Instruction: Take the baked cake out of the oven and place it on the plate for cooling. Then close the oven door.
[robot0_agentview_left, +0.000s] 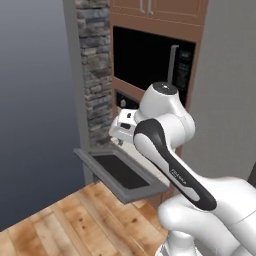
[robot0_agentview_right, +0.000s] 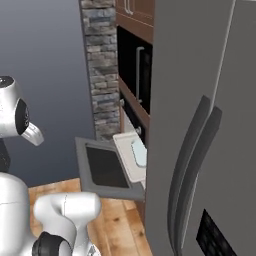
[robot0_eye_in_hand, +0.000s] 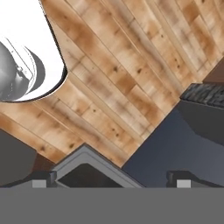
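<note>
The two-finger gripper (robot0_eye_in_hand: 111, 178) stood with its dark tips wide apart, empty, above the near corner of the grey-framed drop-down oven door (robot0_agentview_left: 120, 175), which lay open. The cream-white tray (robot0_agentview_right: 134, 155) sat pulled out behind it. The cake itself could not be made out; likely light, crumbly, best pinched gently at its sides.

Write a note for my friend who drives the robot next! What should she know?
Gripper: open, holding nothing, above the corner of the oven door.
Oven door: dropped fully open.
Pale tray: pulled out over the door, with a pale blue oblong thing lying in it. The cake is too small to make out.
Done: the door is open.
Left: find and grasp the cake, set it on the plate, shut the door.
</note>
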